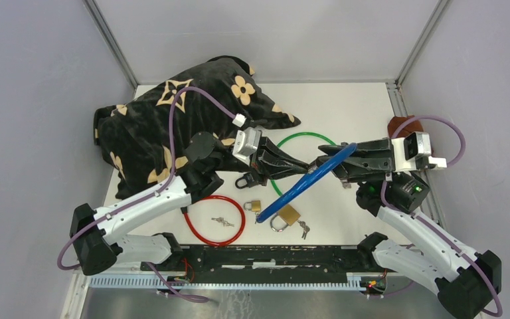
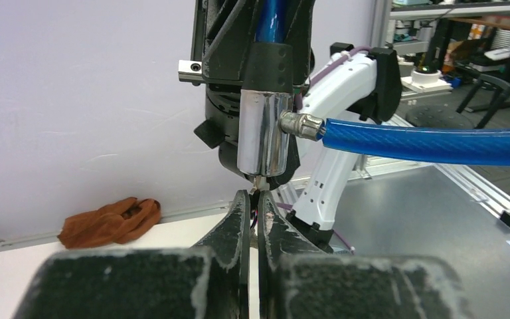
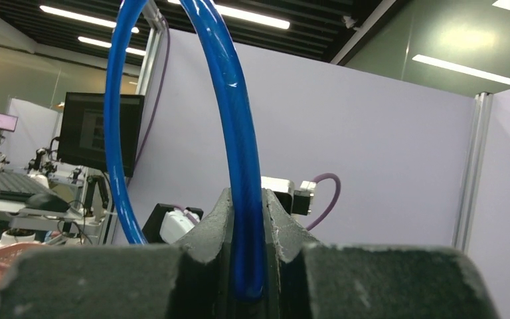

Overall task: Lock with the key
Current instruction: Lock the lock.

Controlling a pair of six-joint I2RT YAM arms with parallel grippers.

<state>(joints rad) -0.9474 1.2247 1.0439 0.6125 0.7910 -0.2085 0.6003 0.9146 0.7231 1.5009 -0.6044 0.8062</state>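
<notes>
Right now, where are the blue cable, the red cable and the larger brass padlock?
blue cable [image 1: 305, 183]: top view, middle stretch.
red cable [image 1: 244, 222]: top view, right side.
larger brass padlock [image 1: 289, 214]: top view, body.

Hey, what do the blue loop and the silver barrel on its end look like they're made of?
The blue loop looks like glossy, translucent plastic tubing, probably sleeving a cable: highlights run along its smooth curve. The silver barrel looks like polished, likely chromed metal: it mirrors its surroundings.
</notes>
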